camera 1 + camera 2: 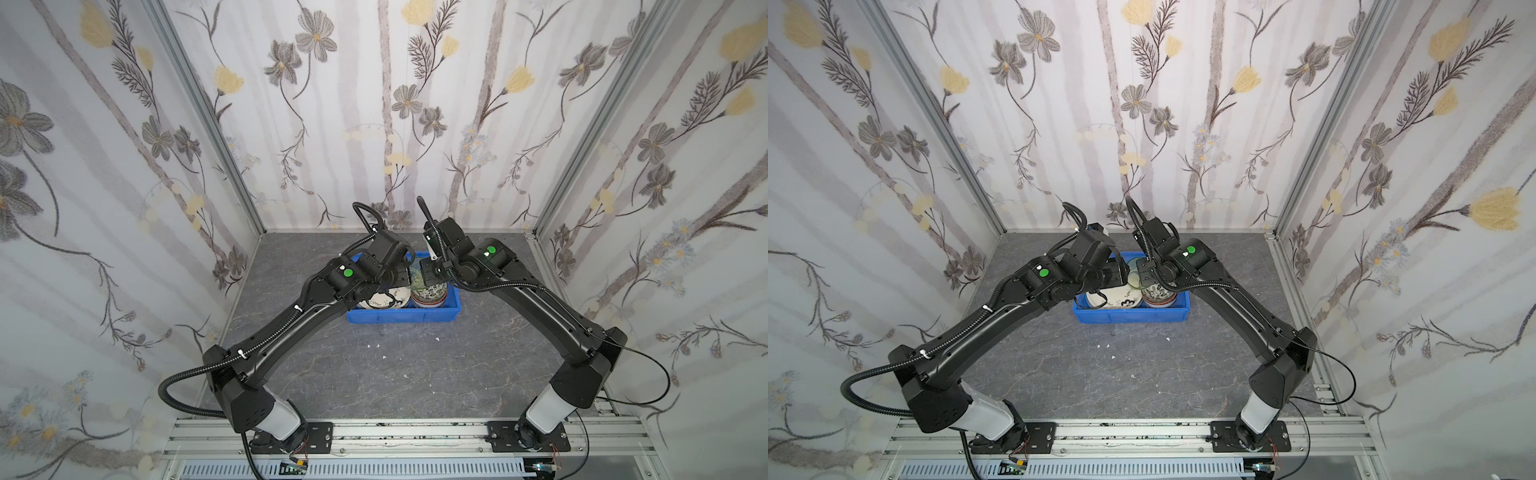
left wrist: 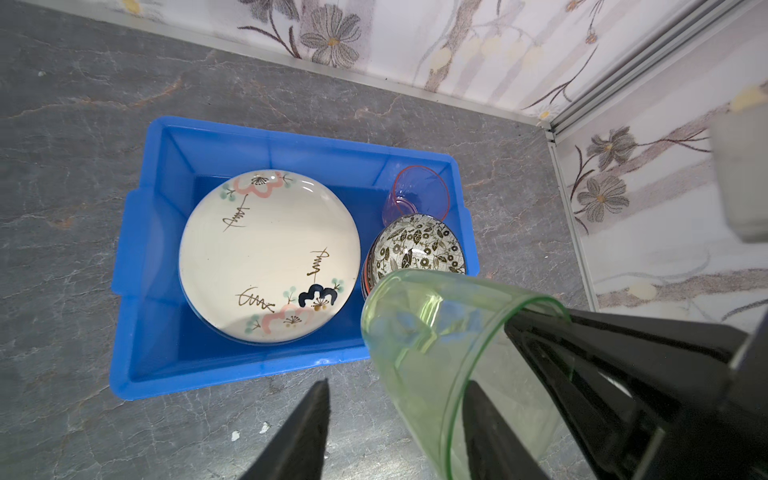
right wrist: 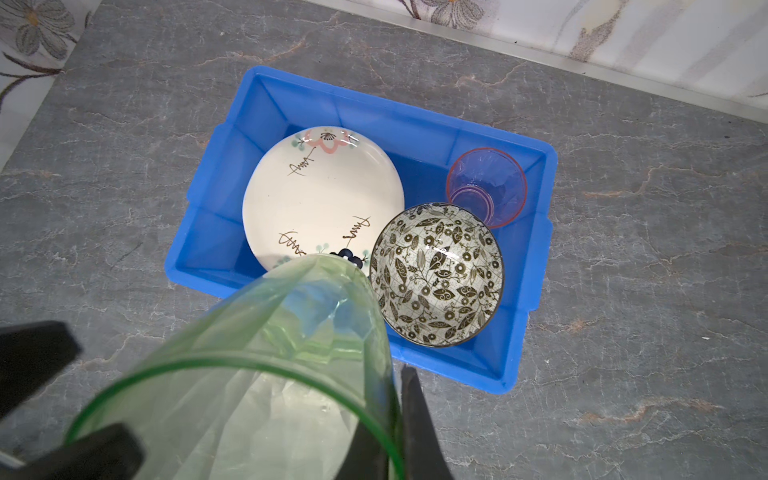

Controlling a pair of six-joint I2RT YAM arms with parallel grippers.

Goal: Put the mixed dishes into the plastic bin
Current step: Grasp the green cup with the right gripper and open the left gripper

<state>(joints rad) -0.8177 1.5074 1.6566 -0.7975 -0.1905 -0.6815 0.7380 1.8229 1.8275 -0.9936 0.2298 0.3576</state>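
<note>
The blue plastic bin (image 1: 399,318) (image 1: 1129,316) stands at the back middle of the table. In it a cream plate (image 2: 270,257) (image 3: 324,195) tops a stack on the left. A black-white leaf bowl (image 2: 415,249) (image 3: 436,274) tops another stack on the right, with a pink tumbler (image 2: 419,195) (image 3: 486,187) upright behind it. A green tumbler (image 2: 436,332) (image 3: 291,353) (image 1: 417,277) hangs tilted above the bin's front. My right gripper (image 3: 392,436) is shut on its wall at the rim. My left gripper (image 2: 399,432) is open, its fingers astride the tumbler's near wall.
Both arms meet over the bin (image 2: 137,249) and hide much of it in both top views. The flowered back wall and an aluminium corner post (image 2: 582,108) stand close behind. Small white crumbs (image 1: 376,345) lie on the grey tabletop in front of the bin.
</note>
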